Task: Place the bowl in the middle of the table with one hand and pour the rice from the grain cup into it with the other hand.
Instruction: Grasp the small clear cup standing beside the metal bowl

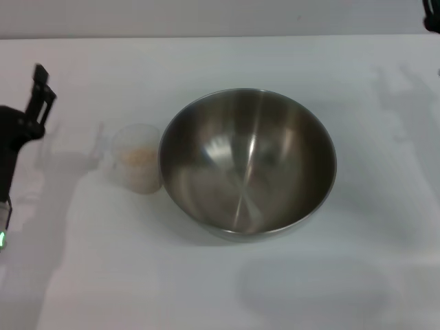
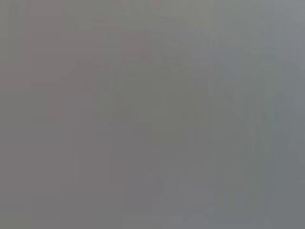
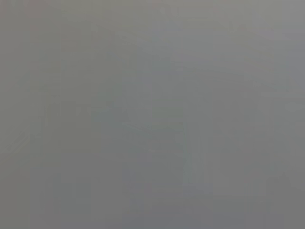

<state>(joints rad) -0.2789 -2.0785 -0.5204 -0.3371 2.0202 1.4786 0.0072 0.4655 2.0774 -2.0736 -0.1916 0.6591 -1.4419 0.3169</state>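
Note:
The steel bowl (image 1: 247, 161) stands upright near the middle of the white table (image 1: 220, 289), and its inside looks bare. The clear grain cup (image 1: 139, 159) stands upright just left of the bowl, nearly touching its rim, with pale rice (image 1: 138, 158) inside. My left gripper (image 1: 40, 93) is at the far left, above the table and apart from the cup, holding nothing that I can see. Only a dark bit of my right gripper (image 1: 432, 17) shows in the far right corner, well away from the bowl. Both wrist views show only plain grey.
The table's far edge (image 1: 220, 37) runs across the top of the head view. Shadows of the arms fall on the tabletop at left and at far right.

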